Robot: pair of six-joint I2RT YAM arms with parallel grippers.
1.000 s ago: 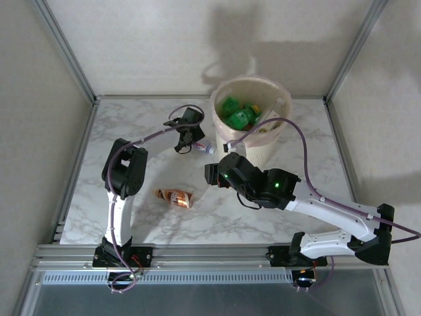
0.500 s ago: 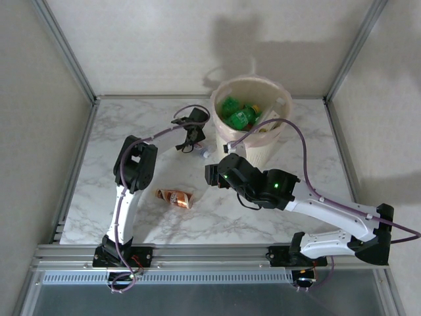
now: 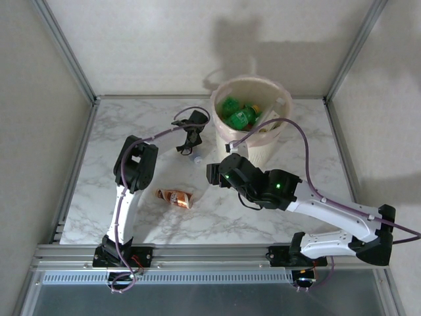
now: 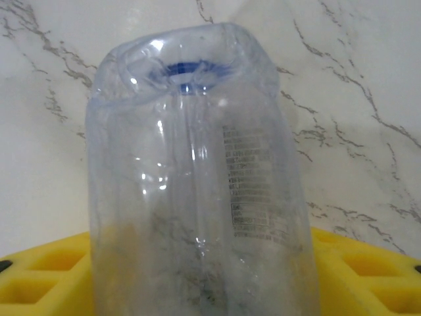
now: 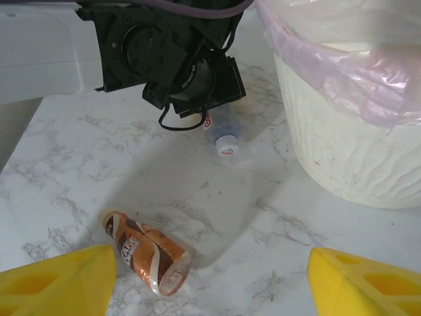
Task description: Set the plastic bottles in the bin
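Observation:
A clear bottle with a blue cap [image 4: 197, 197] lies between the yellow pads of my left gripper [image 4: 200, 283], which is closing on it. From above, the left gripper [image 3: 192, 141] is closing on this clear bottle [image 3: 195, 155] just left of the bin [image 3: 260, 150], cap end pointing to the front of the table. A copper-orange labelled bottle [image 3: 175, 197] lies on the marble. In the right wrist view this copper bottle [image 5: 145, 252] lies just ahead of my open right gripper [image 5: 210, 289], nearer its left finger. Green bottles [image 3: 240, 113] lie inside the bin.
The bin's cream wall and pink liner [image 5: 342, 131] rise at the right of the right wrist view. The right arm [image 3: 276, 187] stretches across the table's front right. Grey walls and metal frame posts [image 3: 66, 49] enclose the marble top [image 3: 131, 122].
My left gripper is closing on the clear bottle, which swung from lying sideways to lying cap to the front under the fingers. The left elbow shifted right. The right arm barely moved.

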